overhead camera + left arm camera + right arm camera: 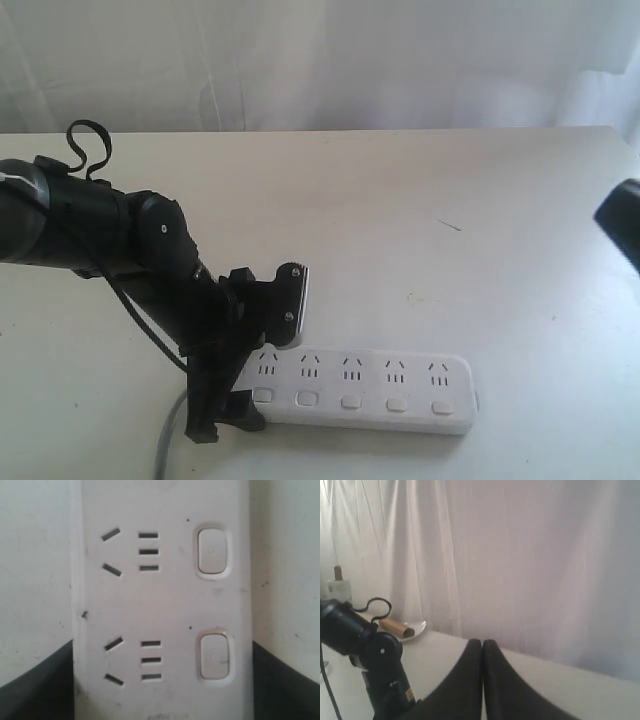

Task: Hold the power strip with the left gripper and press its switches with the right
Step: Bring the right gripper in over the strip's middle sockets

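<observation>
Left gripper (258, 368) clamps the power strip (380, 390) at its cord end, fingers against both long edges, switches (351, 402) running away from it. Right gripper (482, 647) hangs well apart, jaws together. Scuffed off-white table (400, 220) beneath, pale curtain (350, 60) beyond.

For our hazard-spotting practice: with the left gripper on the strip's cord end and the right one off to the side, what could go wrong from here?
1. The left gripper holds the strip only at one end, so a push on the far switch might pivot it.
2. The right gripper, shut, is far off; its approach could end on a socket instead.
</observation>
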`<state>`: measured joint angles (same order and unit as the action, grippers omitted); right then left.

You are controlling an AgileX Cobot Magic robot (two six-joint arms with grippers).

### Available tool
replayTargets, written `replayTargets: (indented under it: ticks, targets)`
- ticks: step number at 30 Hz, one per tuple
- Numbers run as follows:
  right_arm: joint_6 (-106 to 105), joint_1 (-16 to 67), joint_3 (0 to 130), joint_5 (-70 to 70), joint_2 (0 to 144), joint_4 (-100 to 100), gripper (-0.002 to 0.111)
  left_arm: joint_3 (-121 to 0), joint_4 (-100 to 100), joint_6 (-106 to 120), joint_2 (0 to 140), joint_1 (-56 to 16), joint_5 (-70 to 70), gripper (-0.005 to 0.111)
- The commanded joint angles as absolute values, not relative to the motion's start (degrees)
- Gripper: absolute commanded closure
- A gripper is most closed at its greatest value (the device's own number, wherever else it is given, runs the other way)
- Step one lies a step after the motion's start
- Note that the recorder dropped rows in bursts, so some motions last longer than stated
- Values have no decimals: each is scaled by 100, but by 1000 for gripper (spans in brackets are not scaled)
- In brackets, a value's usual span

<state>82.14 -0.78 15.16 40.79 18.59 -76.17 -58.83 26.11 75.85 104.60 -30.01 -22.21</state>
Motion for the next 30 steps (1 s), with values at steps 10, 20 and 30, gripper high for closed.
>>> replayTargets:
  ticks: [10, 20, 30]
  targets:
    - [7771, 135, 1543, 5403, 4936, -7649, 108, -5858, 2760, 7428, 10456, -3014, -2269, 107]
    - [6056, 1538, 1604, 3542, 6076, -6591, 108, -5858, 2760, 7451, 10456, -3014, -2258, 107]
    - [5339, 3313, 2398, 2159, 7371, -5752, 108, -5858, 2760, 7450, 10456, -3014, -2349, 107]
